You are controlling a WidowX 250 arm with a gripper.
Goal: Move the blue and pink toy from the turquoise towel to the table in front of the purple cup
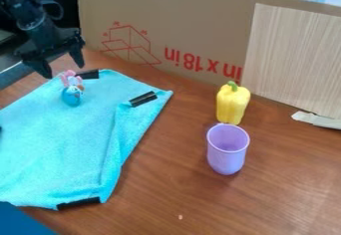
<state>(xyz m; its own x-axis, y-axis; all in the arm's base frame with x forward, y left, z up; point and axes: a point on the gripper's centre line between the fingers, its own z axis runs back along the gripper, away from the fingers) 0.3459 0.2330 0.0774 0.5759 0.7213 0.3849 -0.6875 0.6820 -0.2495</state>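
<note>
Black tool [61, 69] points downward at upper left, spread open, near a blue-and-pink toy [72, 95].

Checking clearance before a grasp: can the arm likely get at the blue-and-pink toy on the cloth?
Probably yes: the gripper is open near the toy, which sits uncovered on the cloth, and nothing visibly stands between them; the black strip nearby looks flat.

Toy [72, 96] — smooth plastic; towel [60, 144] — fuzzy cloth (quite matt).
</note>
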